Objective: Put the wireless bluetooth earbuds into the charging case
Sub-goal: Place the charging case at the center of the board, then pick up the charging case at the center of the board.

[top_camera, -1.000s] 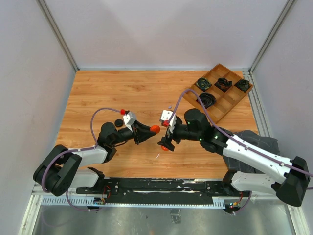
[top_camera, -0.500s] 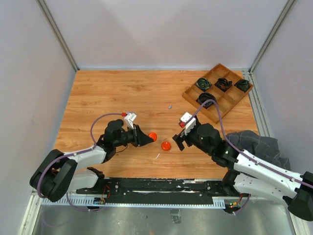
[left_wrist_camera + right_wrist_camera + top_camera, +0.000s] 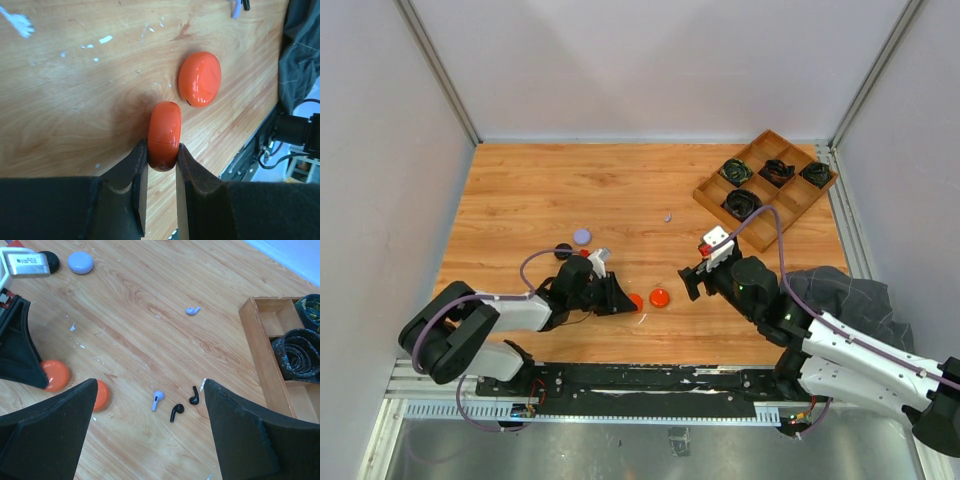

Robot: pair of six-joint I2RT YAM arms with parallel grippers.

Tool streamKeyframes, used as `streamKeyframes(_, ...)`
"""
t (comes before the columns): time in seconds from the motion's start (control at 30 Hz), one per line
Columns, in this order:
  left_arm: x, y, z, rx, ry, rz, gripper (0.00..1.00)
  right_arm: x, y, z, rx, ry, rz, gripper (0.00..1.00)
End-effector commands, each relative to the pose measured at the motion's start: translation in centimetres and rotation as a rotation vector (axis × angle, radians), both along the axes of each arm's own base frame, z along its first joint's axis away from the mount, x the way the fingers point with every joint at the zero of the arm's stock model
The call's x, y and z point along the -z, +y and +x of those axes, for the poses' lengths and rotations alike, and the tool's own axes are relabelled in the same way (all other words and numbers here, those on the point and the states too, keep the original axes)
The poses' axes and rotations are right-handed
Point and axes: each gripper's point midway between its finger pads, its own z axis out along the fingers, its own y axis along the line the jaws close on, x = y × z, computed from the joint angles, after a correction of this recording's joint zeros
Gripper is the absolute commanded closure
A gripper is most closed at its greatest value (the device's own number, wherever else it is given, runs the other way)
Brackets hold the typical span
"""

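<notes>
The left claw (image 3: 161,150) is shut tight on an orange case (image 3: 164,131). The case stands up on its thin edge on the wooden table (image 3: 520,190). The two fingers (image 3: 135,175) pinch it from both sides. A second orange case (image 3: 200,79) lies flat just to its right, and the two do not touch. Both sit near the front edge of the table, about in the middle.

The right claw (image 3: 150,385) is wide open and holds nothing. It hangs well above the table, just right of the flat case. Three little buds lie close together on the bare wood below its open fingers. They are a lilac earbud (image 3: 157,400), a black earbud (image 3: 176,412) and another black earbud (image 3: 194,395). They are a little to the right of the orange cases.

A lone lilac earbud (image 3: 667,216) lies farther back, well apart from the others.

A lilac disc (image 3: 582,236) and a black disc (image 3: 562,250) sit side by side, back and to the left of the left claw.

A wooden tray (image 3: 782,212) sits in the far right corner, and coiled black cables (image 3: 742,203) lie in some of its boxes. A dark cloth (image 3: 840,290) lies by the right arm.
</notes>
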Motion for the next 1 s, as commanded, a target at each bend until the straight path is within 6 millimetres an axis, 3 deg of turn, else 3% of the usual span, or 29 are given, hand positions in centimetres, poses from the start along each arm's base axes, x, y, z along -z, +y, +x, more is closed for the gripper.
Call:
streamKeyframes(0.0,0.2,-1.0,0.6,-0.015,0.013,0.013,0.81,-0.9,-0.8,0.7,0.06,-0.034,0.049,0.11)
streamKeyframes(0.33,1.8,0.6,1.1,-0.084,0.046,0.134,0.4,-1.0,-1.4,0.7,0.084,-0.05,0.055,0.1)
streamKeyframes(0.47,1.9,2.8,2.0,-0.158,0.03,0.263,0.25,-1.3,-1.7,0.7,0.092,-0.051,0.069,0.09)
streamKeyframes(0.7,0.1,6.8,3.8,-0.289,-0.035,0.459,0.01,-1.5,-1.9,0.4,0.086,-0.051,0.067,0.07)
streamKeyframes(0.97,-3.2,12.6,7.1,-0.461,-0.085,0.611,0.01,-1.5,-2.6,0.6,0.122,-0.073,0.073,0.05)
